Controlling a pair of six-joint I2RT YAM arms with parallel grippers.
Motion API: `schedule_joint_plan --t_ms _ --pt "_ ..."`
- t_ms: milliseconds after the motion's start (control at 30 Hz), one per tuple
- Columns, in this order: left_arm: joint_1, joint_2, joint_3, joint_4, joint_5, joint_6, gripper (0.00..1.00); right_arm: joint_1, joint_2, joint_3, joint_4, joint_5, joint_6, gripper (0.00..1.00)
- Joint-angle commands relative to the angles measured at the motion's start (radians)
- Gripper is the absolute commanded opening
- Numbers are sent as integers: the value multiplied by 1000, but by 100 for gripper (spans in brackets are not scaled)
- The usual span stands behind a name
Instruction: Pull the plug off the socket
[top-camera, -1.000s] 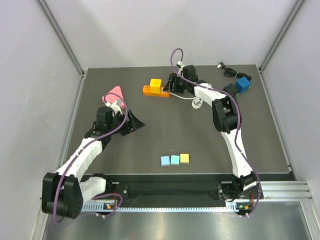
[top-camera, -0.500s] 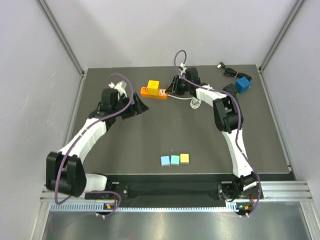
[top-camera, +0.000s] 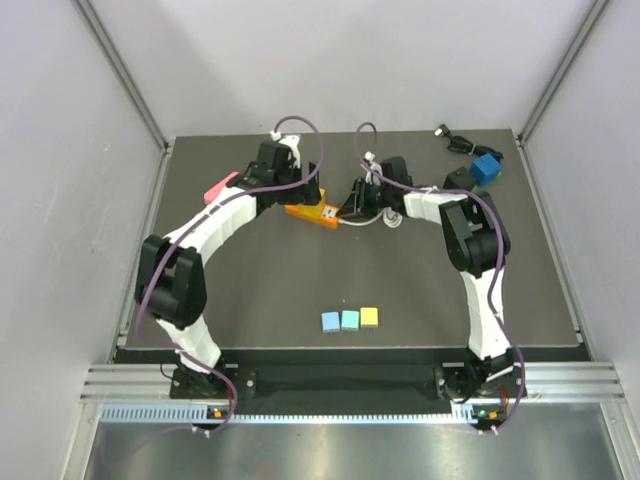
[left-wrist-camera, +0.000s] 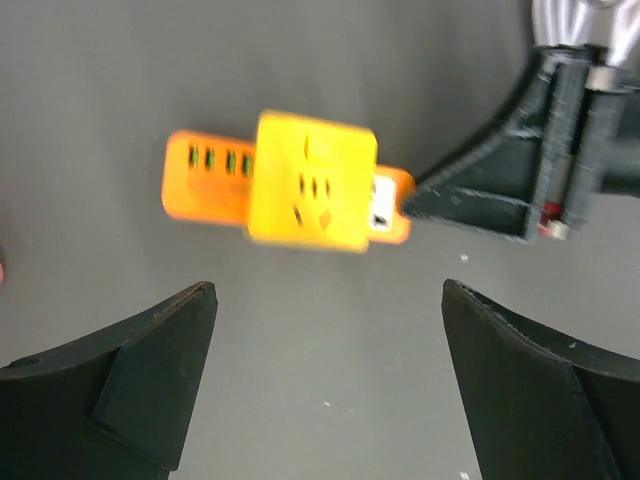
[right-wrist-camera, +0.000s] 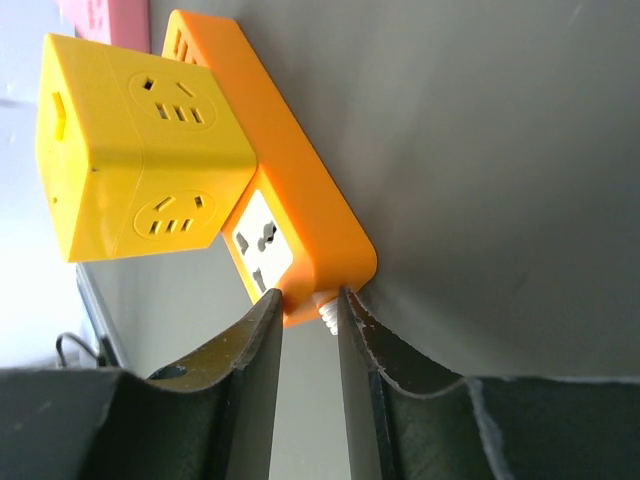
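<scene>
The socket is an orange power strip (left-wrist-camera: 205, 175) lying on the dark table, with a yellow cube plug (left-wrist-camera: 312, 180) seated on it. My left gripper (left-wrist-camera: 328, 290) hovers above them, open wide, nothing between its fingers, and the plug lies just beyond its tips. In the top view it (top-camera: 300, 192) covers only part of the plug, and the strip's right end (top-camera: 312, 214) shows. My right gripper (right-wrist-camera: 305, 305) is shut on the cord end of the strip (right-wrist-camera: 300, 190), pinching its white cord collar (right-wrist-camera: 327, 312) beside the plug (right-wrist-camera: 130, 140).
A pink object (top-camera: 220, 188) lies left of the strip. The strip's white cable (top-camera: 390, 214) loops under the right arm. A blue cube (top-camera: 488, 167) and a black adapter with cable (top-camera: 455, 140) sit back right. Three small coloured blocks (top-camera: 350, 319) lie near the front.
My left arm swung from the left side to above the strip while its jaws opened wide. My right gripper closed on the strip's cord end, and the strip shifted slightly nearer.
</scene>
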Motion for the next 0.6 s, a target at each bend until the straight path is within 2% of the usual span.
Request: schedule_joint_plan --t_ms 0,167,567 --pt "-21 63 103 -70 -49 112 98 3 -80 -50 4 -68 -52 29" --pt "-23 159 185 -148 -44 180 97 -5 -92 -84 7 -109 -59 29" --pt "-24 232 177 -110 -21 183 88 -6 -103 -90 -3 -100 -60 29"
